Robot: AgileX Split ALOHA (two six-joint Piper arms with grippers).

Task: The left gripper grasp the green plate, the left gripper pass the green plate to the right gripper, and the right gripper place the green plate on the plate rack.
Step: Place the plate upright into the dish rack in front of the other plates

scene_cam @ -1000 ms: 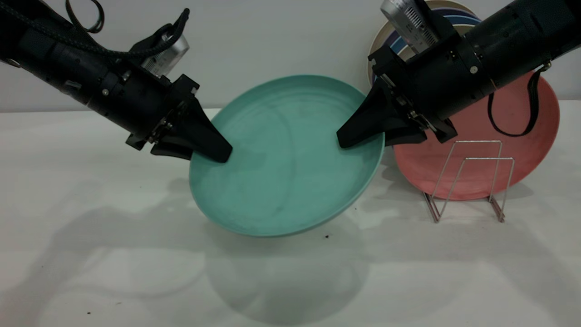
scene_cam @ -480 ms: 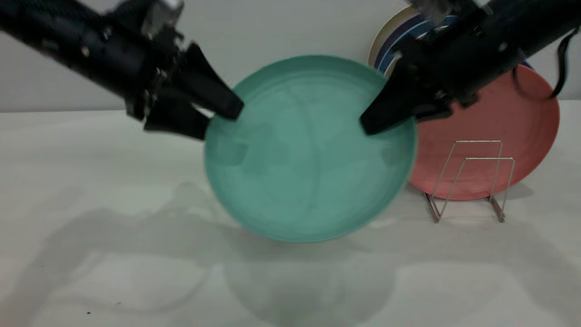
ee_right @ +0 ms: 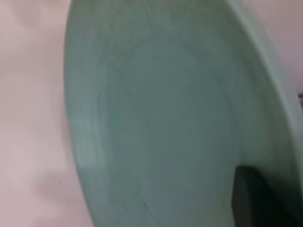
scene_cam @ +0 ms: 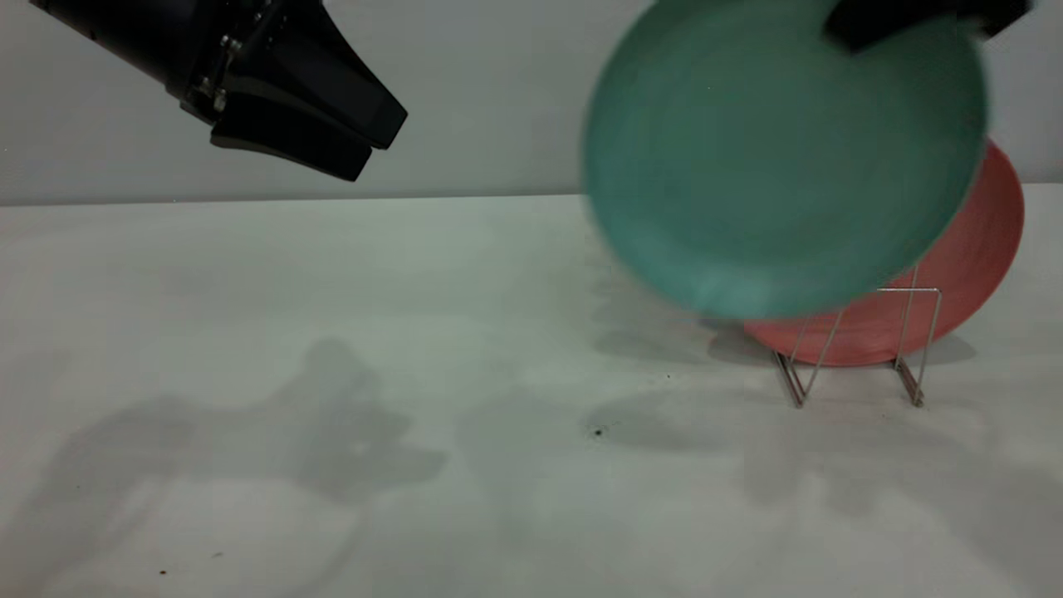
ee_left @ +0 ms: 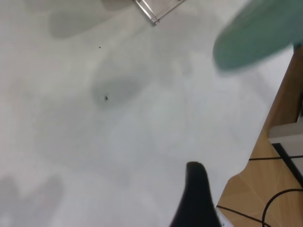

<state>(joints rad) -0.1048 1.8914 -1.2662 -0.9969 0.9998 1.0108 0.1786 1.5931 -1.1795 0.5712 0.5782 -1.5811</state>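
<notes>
The green plate point(scene_cam: 781, 158) hangs tilted in the air at the upper right, above the plate rack point(scene_cam: 855, 349) and in front of the pink plate. My right gripper point(scene_cam: 843, 29) is shut on the plate's upper rim; most of that arm is out of frame. In the right wrist view the plate point(ee_right: 156, 118) fills the picture with one black finger point(ee_right: 258, 198) lying on it. My left gripper point(scene_cam: 374, 141) is empty and open, high at the upper left, well clear of the plate. The left wrist view shows one finger point(ee_left: 196, 198), the plate's edge point(ee_left: 255, 33) and a rack corner point(ee_left: 158, 9).
A salmon-pink plate point(scene_cam: 972, 257) stands in the rack. The white table point(scene_cam: 332, 332) carries a few dark specks. In the left wrist view the table's edge runs by a wooden surface point(ee_left: 265, 189) with black cables.
My left gripper let go of the green plate and pulled up and to the left. My right gripper carried the plate up and to the right, over the rack.
</notes>
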